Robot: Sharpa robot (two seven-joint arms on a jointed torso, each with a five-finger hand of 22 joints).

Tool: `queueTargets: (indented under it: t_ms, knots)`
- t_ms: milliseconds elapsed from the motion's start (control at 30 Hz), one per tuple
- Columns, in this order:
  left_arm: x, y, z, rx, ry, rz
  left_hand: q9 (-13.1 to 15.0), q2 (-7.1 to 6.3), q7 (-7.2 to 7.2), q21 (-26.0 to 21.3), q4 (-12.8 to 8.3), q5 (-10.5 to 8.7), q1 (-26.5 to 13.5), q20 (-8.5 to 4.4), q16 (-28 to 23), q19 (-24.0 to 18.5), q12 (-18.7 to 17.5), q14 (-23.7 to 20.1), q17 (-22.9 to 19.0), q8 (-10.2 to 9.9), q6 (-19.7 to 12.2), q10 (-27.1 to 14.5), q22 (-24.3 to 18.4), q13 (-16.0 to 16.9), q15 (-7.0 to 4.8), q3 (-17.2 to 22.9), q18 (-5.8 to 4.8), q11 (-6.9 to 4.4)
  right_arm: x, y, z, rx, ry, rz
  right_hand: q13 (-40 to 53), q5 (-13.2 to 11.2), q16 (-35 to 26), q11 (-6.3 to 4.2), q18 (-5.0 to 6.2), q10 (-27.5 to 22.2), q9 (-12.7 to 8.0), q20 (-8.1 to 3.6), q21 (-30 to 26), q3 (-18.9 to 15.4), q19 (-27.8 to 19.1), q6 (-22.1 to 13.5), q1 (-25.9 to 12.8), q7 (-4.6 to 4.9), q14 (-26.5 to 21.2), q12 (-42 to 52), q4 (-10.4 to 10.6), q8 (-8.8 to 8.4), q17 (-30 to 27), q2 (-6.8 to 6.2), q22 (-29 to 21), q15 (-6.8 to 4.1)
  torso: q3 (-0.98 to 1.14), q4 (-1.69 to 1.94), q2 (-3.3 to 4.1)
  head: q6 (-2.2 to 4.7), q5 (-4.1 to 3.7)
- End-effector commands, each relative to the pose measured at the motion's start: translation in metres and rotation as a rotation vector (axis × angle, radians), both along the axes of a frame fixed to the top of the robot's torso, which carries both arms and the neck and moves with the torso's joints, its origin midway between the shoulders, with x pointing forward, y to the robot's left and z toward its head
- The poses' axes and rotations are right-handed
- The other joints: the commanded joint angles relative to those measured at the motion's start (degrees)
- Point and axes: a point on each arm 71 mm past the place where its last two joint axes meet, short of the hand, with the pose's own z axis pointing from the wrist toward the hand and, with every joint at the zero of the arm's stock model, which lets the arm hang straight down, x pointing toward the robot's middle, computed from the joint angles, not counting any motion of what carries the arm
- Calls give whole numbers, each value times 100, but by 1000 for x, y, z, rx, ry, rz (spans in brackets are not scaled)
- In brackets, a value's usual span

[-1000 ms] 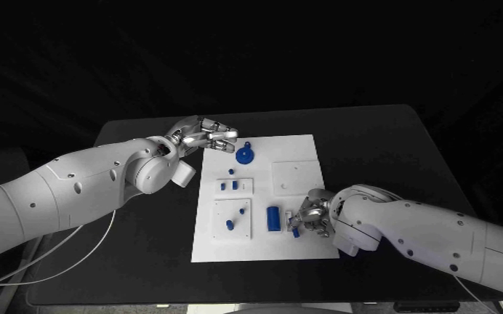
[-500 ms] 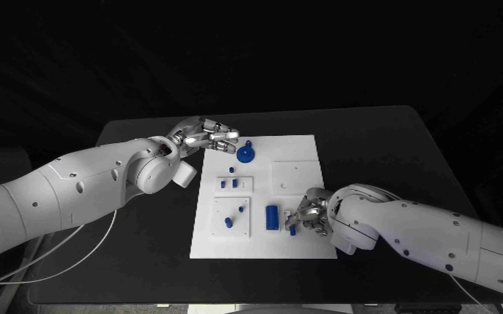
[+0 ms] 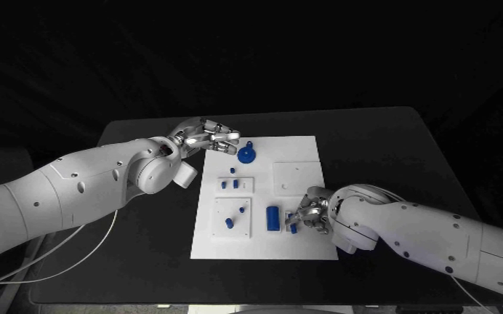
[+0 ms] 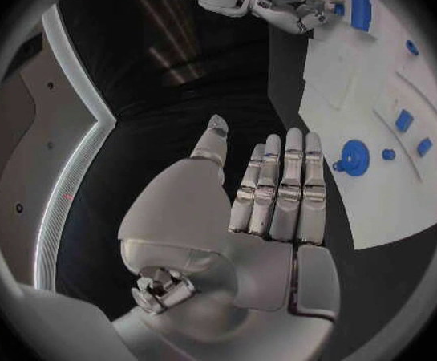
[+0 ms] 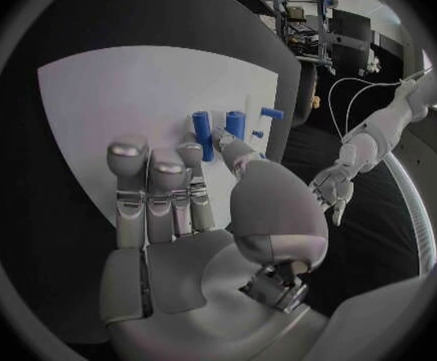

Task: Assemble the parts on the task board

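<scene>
— Head view: is the right hand holding anything?
— Can't tell; its fingers crowd the blue cylinder on the task board. Left hand is spread; go slowly

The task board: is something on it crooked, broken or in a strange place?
The small blue cylinder by the right fingers sits crooked. The task board lies flat on the black table, slightly turned against its edges. The blue parts rest on it, none visibly broken. The left hand is open beside the round blue part.
</scene>
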Motion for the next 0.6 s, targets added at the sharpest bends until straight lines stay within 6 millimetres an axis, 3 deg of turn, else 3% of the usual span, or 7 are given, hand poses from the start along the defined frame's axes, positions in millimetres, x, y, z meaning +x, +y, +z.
queueTargets:
  t_ms: [33, 367, 600]
  knots:
    - [-1, -2, 1, -6, 0, -19, 4, 0, -7, -11, 42, 16, -47, 21, -20, -40, -9, -43, 6, 27, -20, -46, -7, 9, 12, 2, 18, -4, 1, -2, -1, -24, -25, 6, -8, -24, -19, 3, 12, -10, -1119, -41, -20, 12, 107, 47, 41, 2, 1, -19, -8, -22, 4, 17, 538, -30, 6, 0, 2, 10, 6]
    - [-1, -2, 1, -5, 0, -19, 4, 4, -8, -11, 45, 16, -46, 21, -20, -41, -9, -44, 7, 27, -18, -47, -7, 9, 12, 2, 18, -4, 1, 2, -1, -24, -17, 25, -14, -106, -24, 3, 8, -7, -1120, -43, -27, -28, 107, 61, 9, -3, 0, -24, 12, -23, 1, 10, 537, -31, 1, 0, 1, 12, 22]
    - [-1, -2, 1, -5, 0, -18, 4, 4, -8, -11, 45, 16, -46, 21, -20, -41, -9, -44, 7, 27, -18, -47, -7, 9, 12, 2, 18, -4, 0, 3, -2, -34, 1, 40, -32, -423, -36, 11, 7, -12, -1122, -39, -55, -101, 103, 39, -3, 5, -1, -45, 199, -22, -6, -53, 532, -25, -1, 0, 1, 9, 29]
